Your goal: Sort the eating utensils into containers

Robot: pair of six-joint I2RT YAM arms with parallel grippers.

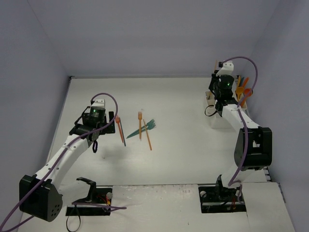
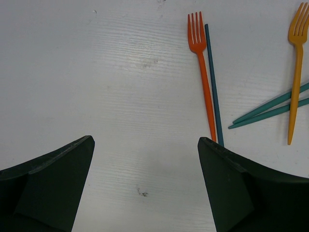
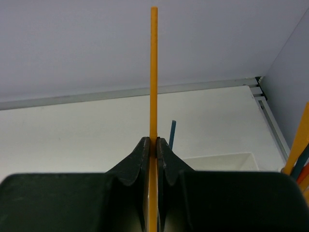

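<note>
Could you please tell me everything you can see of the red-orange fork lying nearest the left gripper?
The red-orange fork looks like slim, smooth plastic, with four short tines and a long, straight, thin handle. It lies flat on the white table, tines pointing away from the arm. A teal handle runs close along one side; whether they touch is unclear. Its near end slips out of sight at one finger of the open left gripper, which is not gripping it.

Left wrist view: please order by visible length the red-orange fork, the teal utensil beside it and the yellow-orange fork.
1. yellow-orange fork, though cropped at the top.
2-3. red-orange fork and teal utensil look alike; their lower ends meet the left claw, perhaps hidden.
</note>
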